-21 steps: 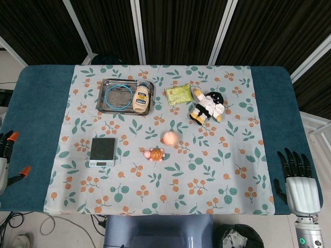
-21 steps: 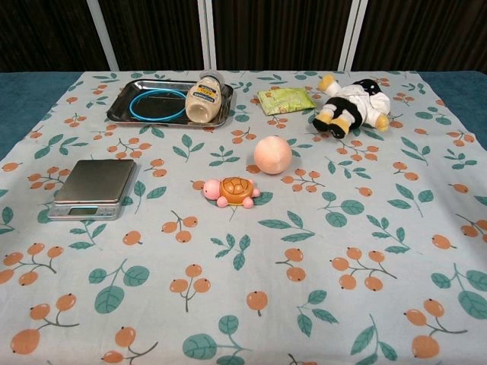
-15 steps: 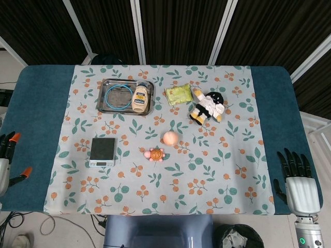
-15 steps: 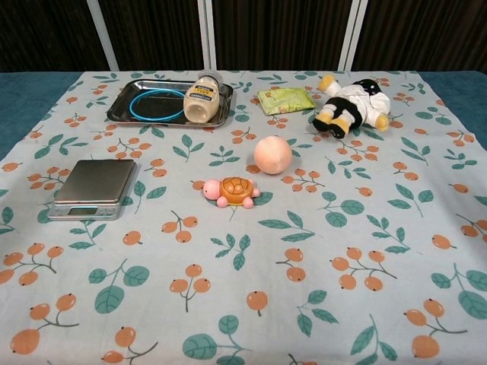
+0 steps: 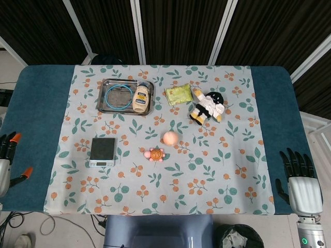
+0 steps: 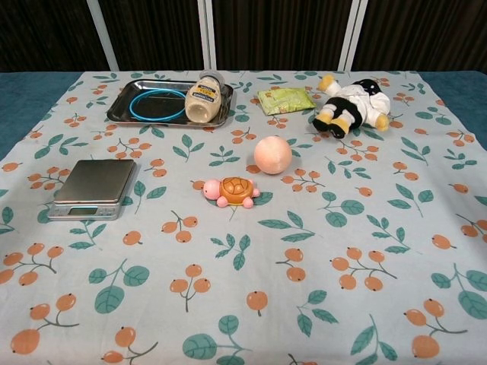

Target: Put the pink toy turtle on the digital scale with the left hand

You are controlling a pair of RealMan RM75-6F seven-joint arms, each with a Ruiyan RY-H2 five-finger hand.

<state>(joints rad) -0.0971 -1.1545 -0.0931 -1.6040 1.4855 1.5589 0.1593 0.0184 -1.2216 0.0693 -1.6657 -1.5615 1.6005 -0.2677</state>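
One pink toy turtle (image 6: 231, 192) with an orange shell is lying on the leaf-and-berry cloth (image 6: 319, 251) near the middle of the frame in both views, resting on nothing else and touched by neither hand. Just above and to its right, a peach-coloured ball (image 6: 272, 154) is sitting close by but apart from it. To the turtle's left, the digital scale (image 6: 93, 188) is standing with its metal plate bare, well apart from the turtle.

Across the upper part of the frame, a metal tray (image 6: 120, 112) is holding a blue ring (image 6: 156, 104) and a squat jar (image 6: 202, 100) lying on its side. To the right of the tray, a green packet (image 6: 284, 99) is lying flat, and beside that a black-and-white plush toy (image 6: 350, 105) is sprawling.

Only the head view is showing the hands. At the lower left edge, the left hand (image 5: 7, 160) is hovering over the blue left side of the table (image 5: 39, 103), far from the turtle and beyond the scale; only part of it is showing, with orange-tipped fingers spread and nothing in them. At the lower right corner, the right hand (image 5: 300, 181) is hovering over the table's blue right side, its dark fingers (image 5: 296, 161) extended and apart, holding nothing.
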